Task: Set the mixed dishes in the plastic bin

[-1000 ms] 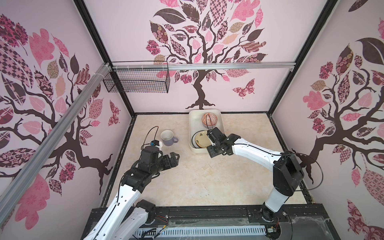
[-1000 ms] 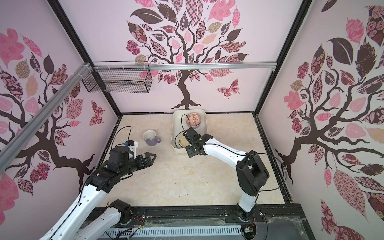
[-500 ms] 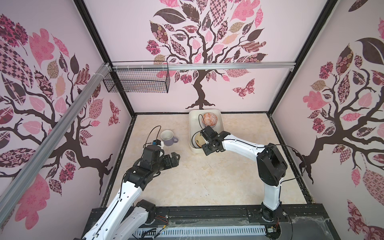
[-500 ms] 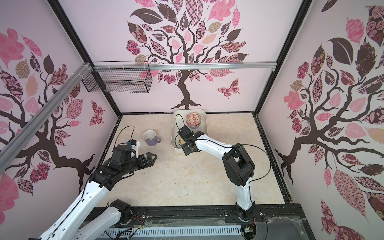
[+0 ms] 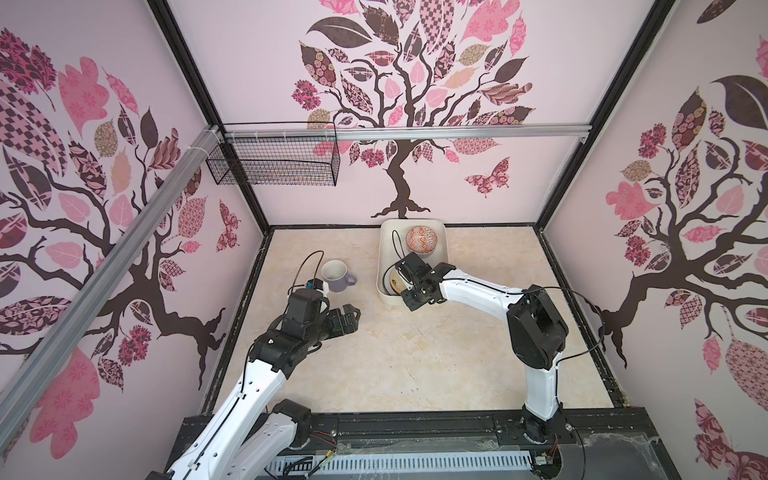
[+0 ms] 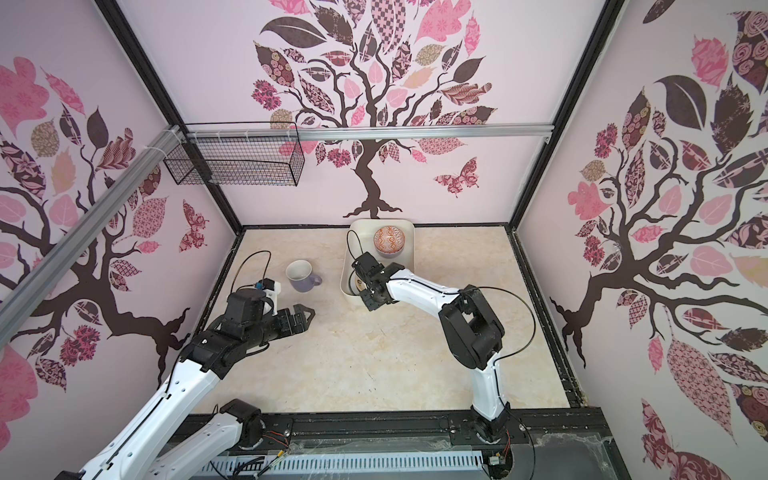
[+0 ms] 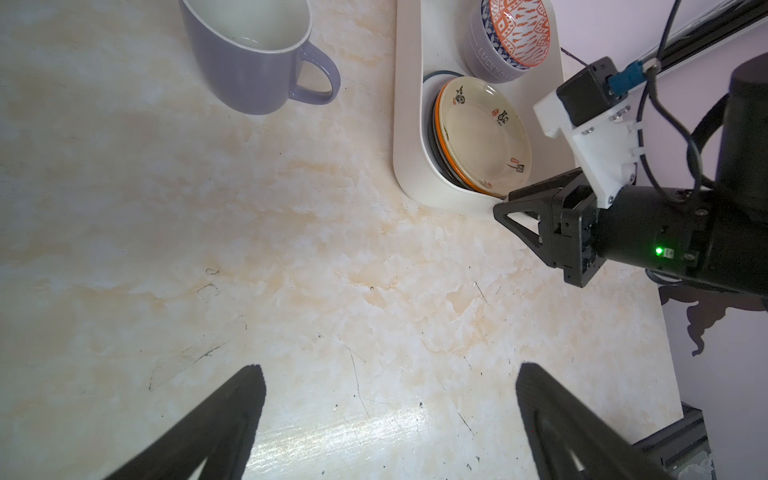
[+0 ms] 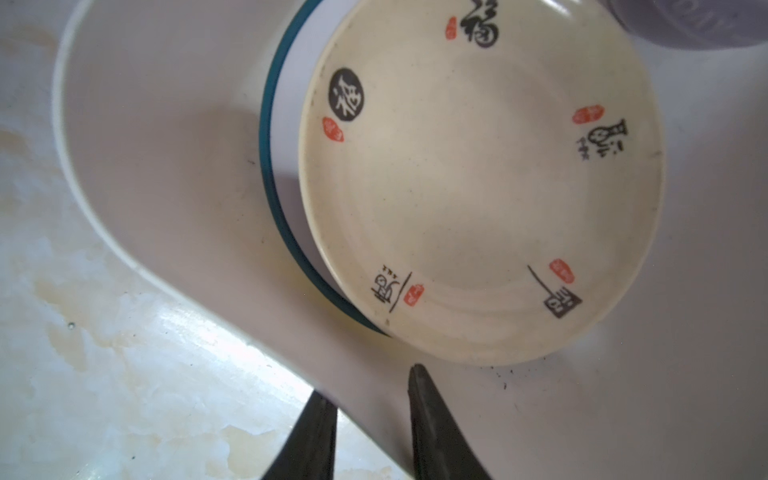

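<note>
The cream-white plastic bin (image 5: 384,249) (image 6: 412,249) stands at the back of the table. In it, an orange-patterned bowl (image 5: 422,240) (image 7: 519,29) nests in a lavender bowl (image 7: 486,54), beside a stack of plates topped by a cream plate (image 7: 484,133) (image 8: 478,166). A lavender mug (image 5: 334,276) (image 6: 300,276) stands upright left of the bin. My right gripper (image 5: 409,301) (image 8: 368,382) straddles the bin's near wall (image 8: 166,166), one finger inside and one outside, closing on it. My left gripper (image 5: 351,318) (image 7: 390,374) hovers open and empty over bare table, short of the mug.
A black wire mesh basket (image 5: 274,166) hangs on the back-left rail, well above the table. Patterned walls close in the table on three sides. A black frame rail (image 5: 415,424) runs along the front edge.
My right gripper has come down to the bin's near wall, and its jaws are narrowing onto it. The left arm has barely moved.
</note>
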